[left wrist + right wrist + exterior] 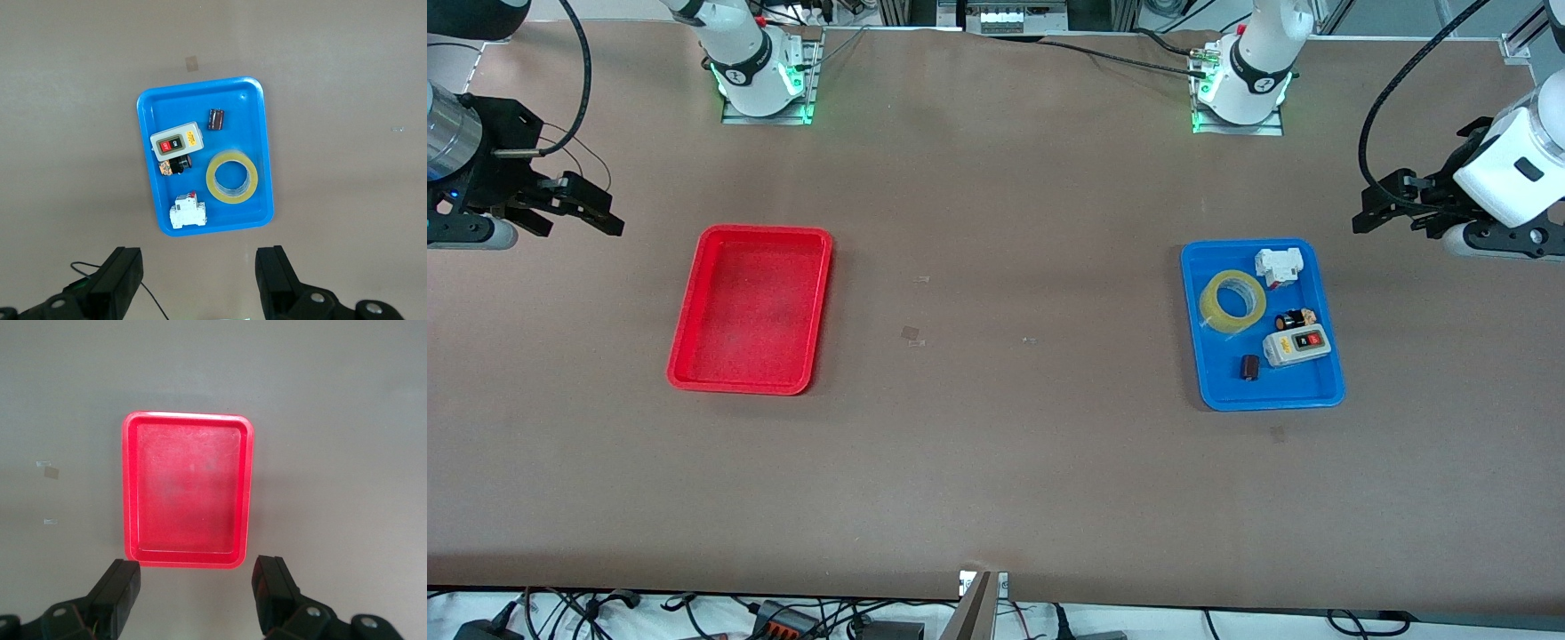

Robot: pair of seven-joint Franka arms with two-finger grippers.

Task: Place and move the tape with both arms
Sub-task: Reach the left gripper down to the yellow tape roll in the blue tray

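Lying flat in the blue tray, untouched, with both grippers hanging spread and empty.

Sitting at right of centre in the front view: blue tray [1325, 396], holding a small dark part [1250, 366] lowest, then a grey switch box [1296, 346], a short black-and-tan cylinder [1296, 318], possibly a capacitor, the tape [1232, 301] resting hole-up on the tray's centre-facing side, and a white breaker [1279, 266] uppermost. Lying at left of centre, well apart: red tray [749, 308], holding nothing. Hovering at the right edge, just outside the blue tray's upper corner and clearly nearer the tape: left gripper [1380, 206], fingers [277, 273] spread. Waiting at the upper left edge: right gripper [591, 209], also spread.
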